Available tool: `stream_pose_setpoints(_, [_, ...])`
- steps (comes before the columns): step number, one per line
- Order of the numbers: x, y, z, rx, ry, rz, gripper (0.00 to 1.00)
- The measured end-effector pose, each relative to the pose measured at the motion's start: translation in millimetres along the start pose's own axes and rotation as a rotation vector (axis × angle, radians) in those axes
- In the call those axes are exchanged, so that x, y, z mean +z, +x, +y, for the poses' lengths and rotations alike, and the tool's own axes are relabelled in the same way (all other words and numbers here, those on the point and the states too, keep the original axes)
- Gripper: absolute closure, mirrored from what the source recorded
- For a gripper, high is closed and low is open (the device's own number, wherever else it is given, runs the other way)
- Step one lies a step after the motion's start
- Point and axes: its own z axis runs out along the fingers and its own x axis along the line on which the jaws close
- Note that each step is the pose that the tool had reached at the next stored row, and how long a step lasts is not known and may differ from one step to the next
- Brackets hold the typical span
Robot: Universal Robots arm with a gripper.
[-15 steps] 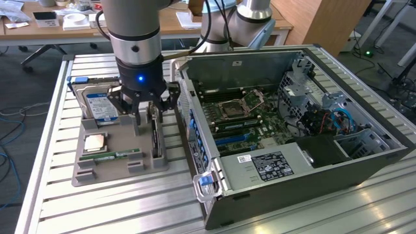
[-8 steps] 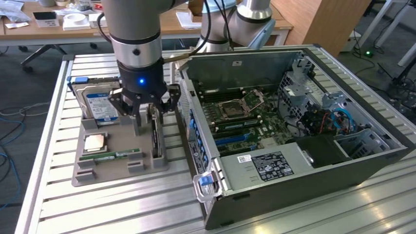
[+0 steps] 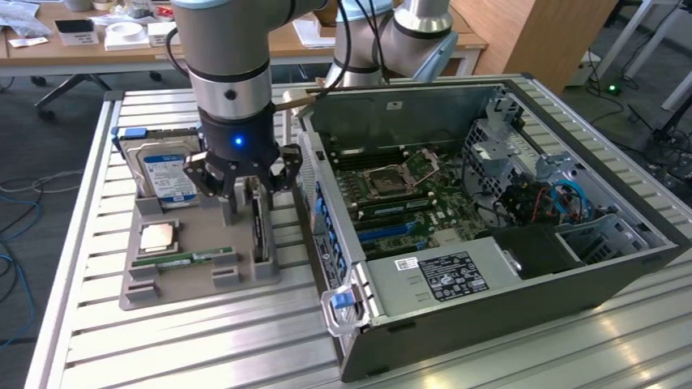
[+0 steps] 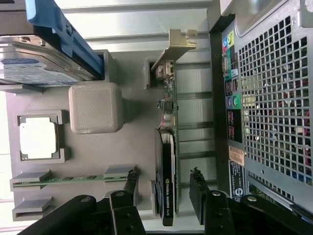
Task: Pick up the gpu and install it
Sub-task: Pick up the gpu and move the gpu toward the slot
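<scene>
Table point(image 3: 141, 340) holds case point(image 3: 476, 312), seemingly plastic tray point(image 3: 184, 288).

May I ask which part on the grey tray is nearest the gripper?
The gpu: the green card with the black cooler, standing beside the computer case, lined up between the gripper's open fingers; the others sit aside.

I see a slatted aluminium table point(image 3: 162, 348) catching glare on its rails. Behind it stands a wooden desk point(image 3: 87, 50) littered with papers point(image 3: 27, 32), with a wooden cabinet point(image 3: 540, 32) at the exterior view's right. Loose cables point(image 3: 27, 186) trail over the grey floor point(image 3: 49, 134).
</scene>
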Motion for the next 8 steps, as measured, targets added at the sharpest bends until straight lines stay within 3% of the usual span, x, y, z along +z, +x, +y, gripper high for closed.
stream_pose_setpoints(8, [11.1,-1.6,-0.2,0.000,0.0001,-0.0001,0.45])
